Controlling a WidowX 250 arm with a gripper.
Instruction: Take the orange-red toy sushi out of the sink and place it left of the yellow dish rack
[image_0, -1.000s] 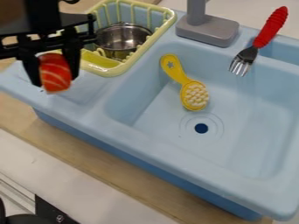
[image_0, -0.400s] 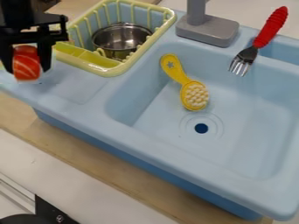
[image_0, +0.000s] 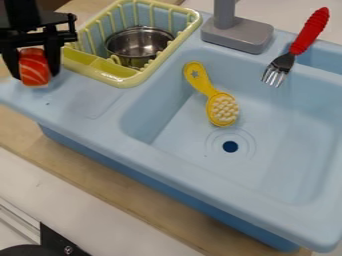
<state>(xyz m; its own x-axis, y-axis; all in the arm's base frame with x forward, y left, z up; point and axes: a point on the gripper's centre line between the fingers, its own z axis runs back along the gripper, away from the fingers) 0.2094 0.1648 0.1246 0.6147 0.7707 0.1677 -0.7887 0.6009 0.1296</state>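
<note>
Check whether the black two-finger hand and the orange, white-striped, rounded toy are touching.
Touching. The camera view shows the hand with the toy pinched between its fingers, one on either side.

Fixed cam, slanting down on sink, fairly close.

Pale wood strip slanting across lower left; white surface alongside; off-white surface, upper right.

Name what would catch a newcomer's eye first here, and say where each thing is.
Probably the red-handled fork, lying across the sink's far rim. Next, the yellow brush in the basin, and the orange, white-striped piece held in the black gripper, upper left.
</note>
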